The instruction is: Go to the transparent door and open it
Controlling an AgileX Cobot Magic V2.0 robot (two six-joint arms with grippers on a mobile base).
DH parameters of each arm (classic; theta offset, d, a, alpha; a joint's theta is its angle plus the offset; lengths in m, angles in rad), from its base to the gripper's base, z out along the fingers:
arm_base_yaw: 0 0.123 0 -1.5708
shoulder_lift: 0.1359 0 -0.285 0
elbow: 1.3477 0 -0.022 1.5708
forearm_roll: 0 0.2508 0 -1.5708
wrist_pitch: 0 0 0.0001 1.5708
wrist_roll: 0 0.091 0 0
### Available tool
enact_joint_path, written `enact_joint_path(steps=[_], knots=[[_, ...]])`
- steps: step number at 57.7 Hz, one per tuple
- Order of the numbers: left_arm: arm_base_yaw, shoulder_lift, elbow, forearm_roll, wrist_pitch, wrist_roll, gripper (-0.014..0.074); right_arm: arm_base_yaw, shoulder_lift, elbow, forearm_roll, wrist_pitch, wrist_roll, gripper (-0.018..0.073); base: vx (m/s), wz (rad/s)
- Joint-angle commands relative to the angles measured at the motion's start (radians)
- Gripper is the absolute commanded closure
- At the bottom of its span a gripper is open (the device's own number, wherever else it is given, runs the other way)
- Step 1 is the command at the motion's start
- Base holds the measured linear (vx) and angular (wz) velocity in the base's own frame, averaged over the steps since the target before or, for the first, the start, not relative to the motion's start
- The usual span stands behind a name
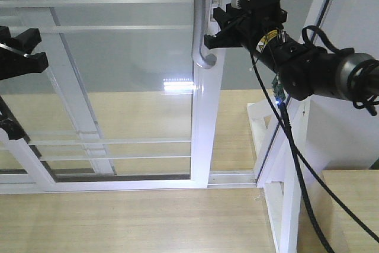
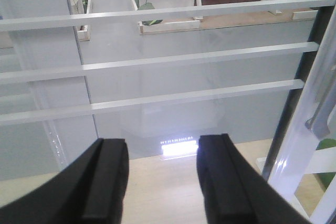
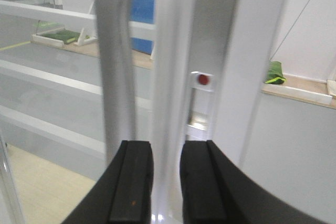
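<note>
The transparent door point(image 1: 118, 75) fills the left and middle of the front view, clear glass with thin white bars in a white frame. Its curved grey handle point(image 1: 199, 34) runs down the right edge. My right gripper point(image 1: 212, 28) is right up against that edge, just right of the handle. In the right wrist view its fingers point(image 3: 131, 182) stand a narrow gap apart, with the white door frame point(image 3: 170, 77) showing between them and the handle point(image 3: 113, 77) just left. My left gripper point(image 1: 32, 51) hovers wide open before the glass point(image 2: 184, 59), holding nothing point(image 2: 163, 182).
A slanted white frame post point(image 1: 278, 146) stands right of the door, with a black cable point(image 1: 296, 164) hanging across it. A second glass panel point(image 1: 71, 99) sits behind the door. The floor track point(image 1: 118, 182) runs along the wooden floor. A wooden surface point(image 1: 349, 205) lies at the bottom right.
</note>
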Motion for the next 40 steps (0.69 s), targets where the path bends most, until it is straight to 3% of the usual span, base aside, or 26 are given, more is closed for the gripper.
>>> enact_joint_path(steps=[1, 13, 27, 40], knots=[[-0.012, -0.013, -0.037, 0.007, -0.078, -0.007, 0.0153, -0.005, -0.104, -0.027, -0.004, -0.001, -0.023, 0.0314, 0.00, 0.00], [-0.082, 0.077, -0.037, 0.053, -0.133, -0.008, 0.0153, -0.005, -0.189, -0.025, -0.003, 0.123, -0.126, 0.0314, 0.00, 0.00], [-0.150, 0.285, -0.041, 0.058, -0.474, -0.012, 0.0153, -0.008, -0.256, -0.025, 0.006, 0.212, -0.154, 0.0314, 0.00, 0.00], [-0.184, 0.456, -0.177, 0.059, -0.480, -0.060, 0.0153, -0.008, -0.288, -0.025, 0.005, 0.260, -0.177, 0.0314, 0.00, 0.00]])
